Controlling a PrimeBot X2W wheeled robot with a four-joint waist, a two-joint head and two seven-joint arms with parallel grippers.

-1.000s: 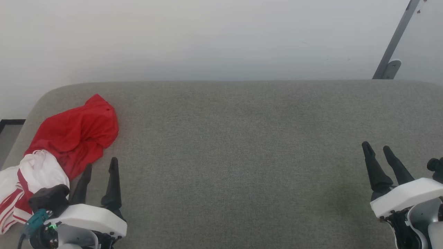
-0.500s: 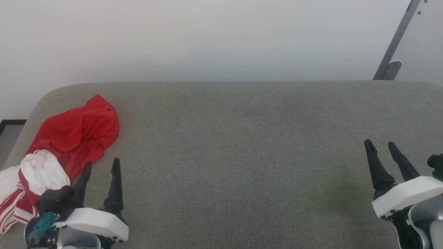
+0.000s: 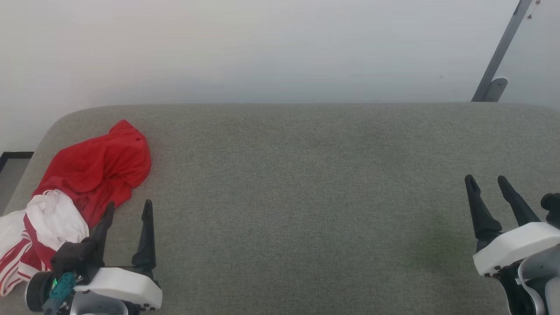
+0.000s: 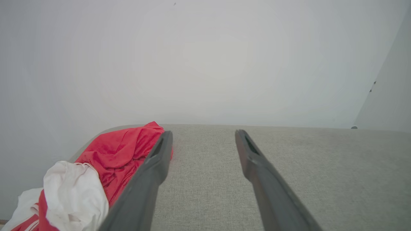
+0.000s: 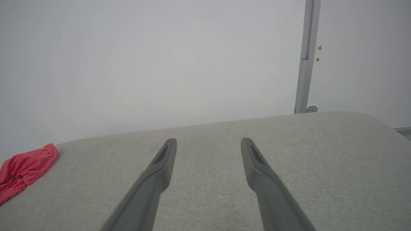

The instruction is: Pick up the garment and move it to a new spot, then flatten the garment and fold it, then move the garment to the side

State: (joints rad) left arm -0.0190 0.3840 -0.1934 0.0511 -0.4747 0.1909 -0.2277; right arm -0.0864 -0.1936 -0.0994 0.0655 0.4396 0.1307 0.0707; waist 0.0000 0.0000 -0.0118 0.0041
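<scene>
The garment (image 3: 94, 168) lies crumpled at the far left of the grey padded surface (image 3: 306, 183), red on top with white striped parts near the front edge. It appears red and white in the left wrist view (image 4: 118, 157) and as a red corner in the right wrist view (image 5: 24, 168). My left gripper (image 3: 128, 208) is open, its fingers well above the surface, nothing between the fingers (image 4: 203, 133). My right gripper (image 3: 485, 181) is open and empty at the far right (image 5: 208, 141).
A plain white wall rises behind the padded surface. A grey metal post (image 3: 498, 52) leans at the back right, also in the right wrist view (image 5: 305, 57). The surface's rounded left corner (image 3: 57, 122) drops to a dark floor strip.
My left gripper has drawn back a little and turned slightly. The right gripper has turned slightly too. The garment has not moved.
</scene>
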